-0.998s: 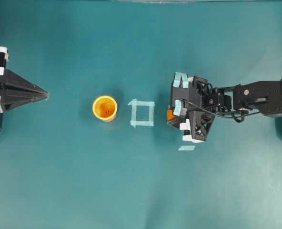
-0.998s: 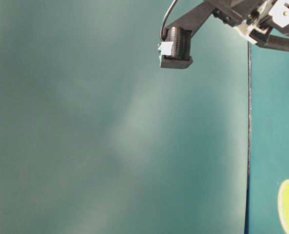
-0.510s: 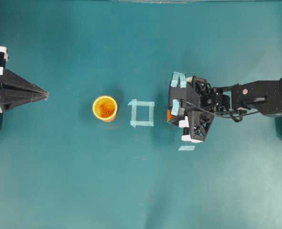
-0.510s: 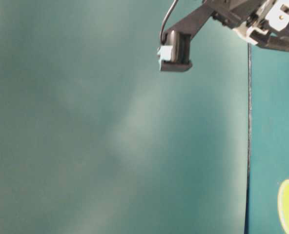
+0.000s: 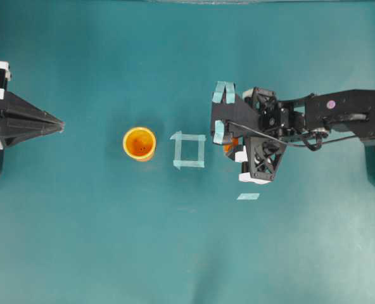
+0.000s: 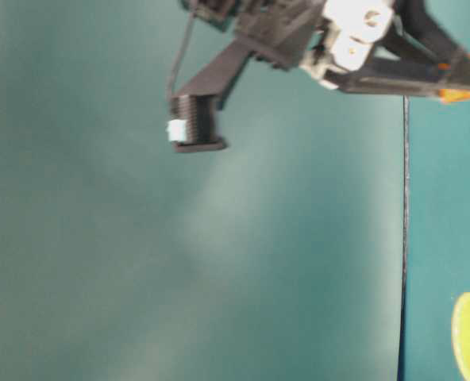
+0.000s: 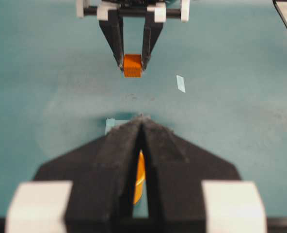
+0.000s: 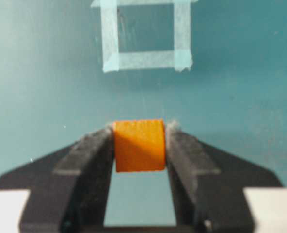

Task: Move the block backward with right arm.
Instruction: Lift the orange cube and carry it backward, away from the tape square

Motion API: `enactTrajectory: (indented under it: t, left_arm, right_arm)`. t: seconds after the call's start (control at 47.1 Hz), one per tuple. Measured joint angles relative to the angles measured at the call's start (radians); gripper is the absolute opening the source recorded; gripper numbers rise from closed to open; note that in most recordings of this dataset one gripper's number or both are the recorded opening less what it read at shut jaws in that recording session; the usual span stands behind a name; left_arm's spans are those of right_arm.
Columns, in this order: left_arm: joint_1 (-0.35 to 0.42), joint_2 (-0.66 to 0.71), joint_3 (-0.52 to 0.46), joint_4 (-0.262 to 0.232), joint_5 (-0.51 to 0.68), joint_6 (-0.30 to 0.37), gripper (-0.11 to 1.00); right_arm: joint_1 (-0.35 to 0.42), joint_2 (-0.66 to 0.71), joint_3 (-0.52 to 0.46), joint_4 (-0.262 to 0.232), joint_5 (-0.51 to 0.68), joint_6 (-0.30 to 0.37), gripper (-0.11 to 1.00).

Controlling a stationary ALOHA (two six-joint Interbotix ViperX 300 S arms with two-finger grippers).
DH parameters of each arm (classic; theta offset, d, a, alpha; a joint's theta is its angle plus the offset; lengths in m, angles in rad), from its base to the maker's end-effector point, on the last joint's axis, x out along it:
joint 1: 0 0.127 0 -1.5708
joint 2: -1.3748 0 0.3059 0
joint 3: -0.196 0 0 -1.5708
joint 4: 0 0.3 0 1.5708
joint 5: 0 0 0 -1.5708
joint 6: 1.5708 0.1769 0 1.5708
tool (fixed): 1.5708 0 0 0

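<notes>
- The small orange cube-shaped block (image 8: 139,145) sat clamped between the two black fingertips of the right gripper (image 8: 139,145), one pad pressed on each side face.
- In the left wrist view the block (image 7: 132,65) hung between the fingers (image 7: 115,41) above the teal counter (image 7: 240,111), seemingly lifted clear of the surface, with a faint shadow on the counter below it.
- From overhead, only a sliver of the block (image 5: 228,147) showed under the right gripper (image 5: 225,145), just to the right of the pale blue tape square (image 5: 189,151) stuck to the counter (image 5: 111,240).
- The right wrist view showed the tape square (image 8: 144,35) lying beyond the block, apart from it.
- The black jointed right arm (image 5: 339,117) reached in from the right edge, its camera mount carrying strips of pale blue tape.
- A round orange-yellow cup (image 5: 140,144) stood upright left of the tape square, close beside it but not touching.
- A short loose strip of pale blue tape (image 5: 248,196) lay on the counter on the near side of the right gripper.
- The left gripper (image 5: 59,125), black and pointed, rested at the left edge with its fingers together, holding nothing, well apart from the cup.
- In the table-level view the right gripper appeared blurred along the top, with an orange bit at the right edge.
</notes>
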Motion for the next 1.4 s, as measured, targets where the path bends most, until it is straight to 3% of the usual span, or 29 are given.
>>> enactTrajectory:
  t: [0.276,0.51,0.977,1.402]
  left_arm:
    - [0.002,-0.002,0.0,0.002,0.0,0.002,0.0]
    - [0.0,-0.002,0.0,0.0,0.0,-0.003,0.0]
    - [0.002,-0.011,-0.002,0.002,0.0,0.0,0.0]
    - [0.002,-0.034,-0.006,0.0,0.043,-0.003,0.0]
  right_arm:
    - [-0.038,-0.032,-0.041,-0.003,0.023,-0.002,0.4]
    - [-0.135,-0.041,-0.054,-0.014,0.023,-0.002,0.4]
    - [-0.316,-0.041,-0.083,-0.094,0.023,-0.006,0.4]
    - [-0.44,-0.04,-0.109,-0.098,0.006,-0.006,0.4]
